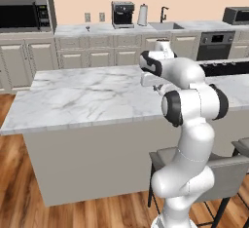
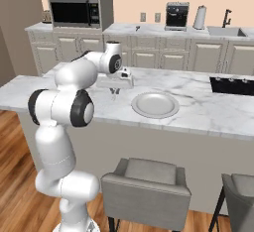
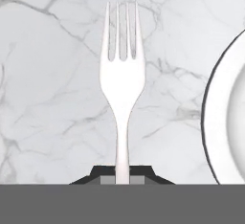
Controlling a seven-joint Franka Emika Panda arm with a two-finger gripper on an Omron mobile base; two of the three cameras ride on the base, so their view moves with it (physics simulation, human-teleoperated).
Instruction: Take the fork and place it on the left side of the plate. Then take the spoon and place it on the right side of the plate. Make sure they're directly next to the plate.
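Fork (image 3: 122,89) handle between jaws (image 3: 122,173), apparently gripped, plate (image 3: 225,117) beside

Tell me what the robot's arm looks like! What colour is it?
The arm is smooth, glossy white, built from fat rounded tube sections like big sausages. Dark black rings and round caps mark its joints. At the end sits a white boxy hand with the tool, whose two small finger tips are dark. No cables or markings show.
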